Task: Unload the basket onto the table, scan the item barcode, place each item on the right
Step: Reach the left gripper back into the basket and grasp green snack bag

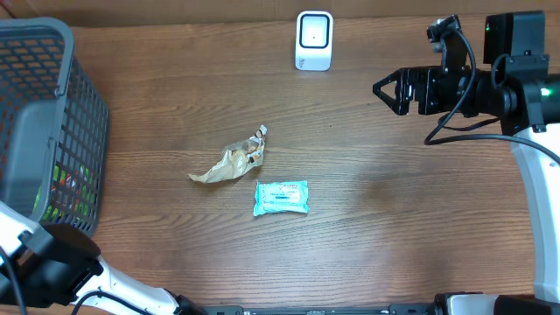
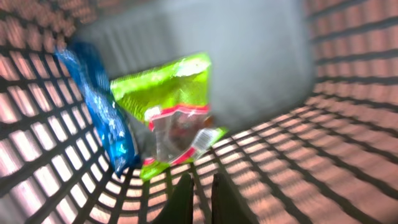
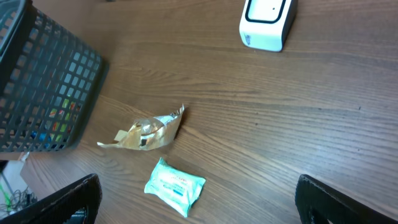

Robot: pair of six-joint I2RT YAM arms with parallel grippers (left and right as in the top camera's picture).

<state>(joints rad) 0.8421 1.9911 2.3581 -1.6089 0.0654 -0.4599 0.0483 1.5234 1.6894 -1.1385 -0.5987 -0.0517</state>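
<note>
My left gripper (image 2: 200,180) is up above the grey mesh basket (image 1: 52,96), jaws shut with nothing visible between them. Below its tips lie a lime-green snack packet (image 2: 171,106) and a blue packet (image 2: 102,109), both blurred. The white barcode scanner (image 1: 314,40) stands at the table's far edge. A crumpled gold wrapper (image 1: 229,161) and a teal wipes pack (image 1: 281,198) lie mid-table. My right gripper (image 1: 391,90) hovers open at the right, well above the table. In the right wrist view the wipes pack (image 3: 175,186) lies below and between its spread fingers (image 3: 62,202).
The basket (image 3: 43,87) fills the left side of the table, and its mesh walls (image 2: 348,124) stand below my left gripper. The scanner (image 3: 267,22) stands far from both loose items. The left arm (image 1: 52,262) comes in at the bottom left corner.
</note>
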